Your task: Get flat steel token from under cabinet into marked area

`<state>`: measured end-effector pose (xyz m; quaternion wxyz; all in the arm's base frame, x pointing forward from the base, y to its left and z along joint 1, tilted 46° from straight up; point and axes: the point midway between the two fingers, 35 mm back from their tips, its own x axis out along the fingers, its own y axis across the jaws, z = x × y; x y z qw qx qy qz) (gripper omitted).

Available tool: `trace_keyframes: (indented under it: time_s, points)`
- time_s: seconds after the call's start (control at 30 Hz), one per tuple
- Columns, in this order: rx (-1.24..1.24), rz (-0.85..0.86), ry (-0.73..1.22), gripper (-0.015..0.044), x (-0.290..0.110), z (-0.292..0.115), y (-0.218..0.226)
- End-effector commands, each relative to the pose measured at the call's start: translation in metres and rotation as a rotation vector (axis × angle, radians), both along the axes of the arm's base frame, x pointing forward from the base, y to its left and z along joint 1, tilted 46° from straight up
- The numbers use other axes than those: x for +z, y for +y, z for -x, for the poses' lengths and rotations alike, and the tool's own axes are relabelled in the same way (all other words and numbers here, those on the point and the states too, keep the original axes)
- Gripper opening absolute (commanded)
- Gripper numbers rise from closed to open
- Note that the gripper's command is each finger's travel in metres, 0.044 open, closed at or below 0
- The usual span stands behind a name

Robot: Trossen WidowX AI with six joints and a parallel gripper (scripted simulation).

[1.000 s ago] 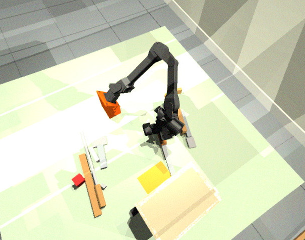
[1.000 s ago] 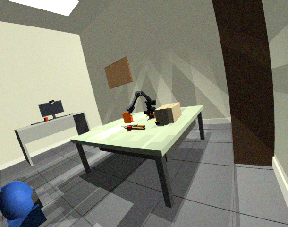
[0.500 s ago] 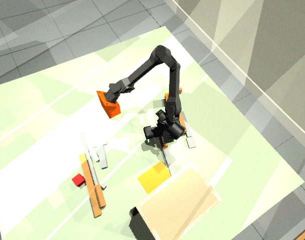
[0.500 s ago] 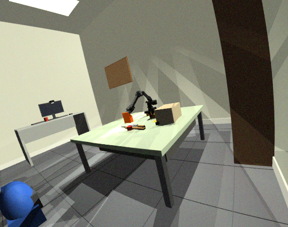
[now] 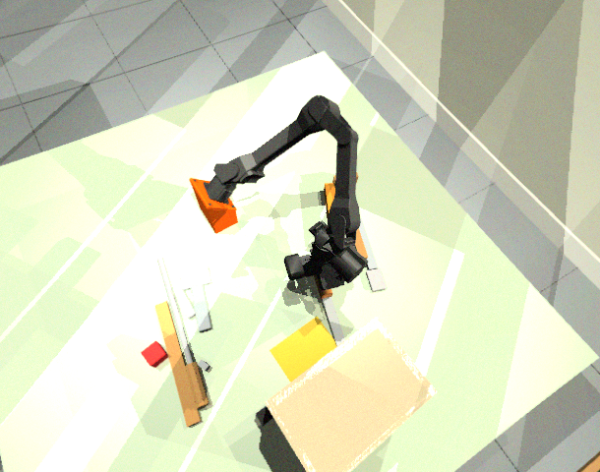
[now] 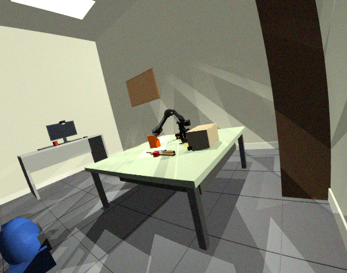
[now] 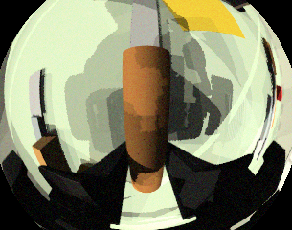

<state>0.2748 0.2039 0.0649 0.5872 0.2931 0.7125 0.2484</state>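
My gripper (image 5: 325, 282) (image 7: 145, 145) (image 6: 182, 135) is shut on the brown handle of a long tool (image 7: 146, 111). The tool's grey blade (image 5: 333, 320) (image 7: 145, 22) points at the beige cabinet (image 5: 351, 401) (image 6: 203, 135) and runs along the edge of the yellow marked area (image 5: 301, 351) (image 7: 198, 6). The blade's tip lies close to the cabinet's front edge; I cannot tell if it reaches under. The steel token is not visible in any view.
A second orange-handled tool with a grey end (image 5: 376, 279) lies behind the arm. A long wooden stick (image 5: 182, 373), a thin white rod (image 5: 169, 297), a grey bracket (image 5: 203, 312) and a red cube (image 5: 153, 353) lie to the left. The arm's orange base (image 5: 217, 208) stands further back.
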Motion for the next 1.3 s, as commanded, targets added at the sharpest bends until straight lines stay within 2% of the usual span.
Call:
trace_keyframes:
  time_s: [0.0,1.27]
  points:
    - [0.001,-0.002,-0.001,0.0,-0.001,-0.006,0.0]
    - [0.001,-0.002,-0.004,0.0,-0.008,-0.048,0.001]
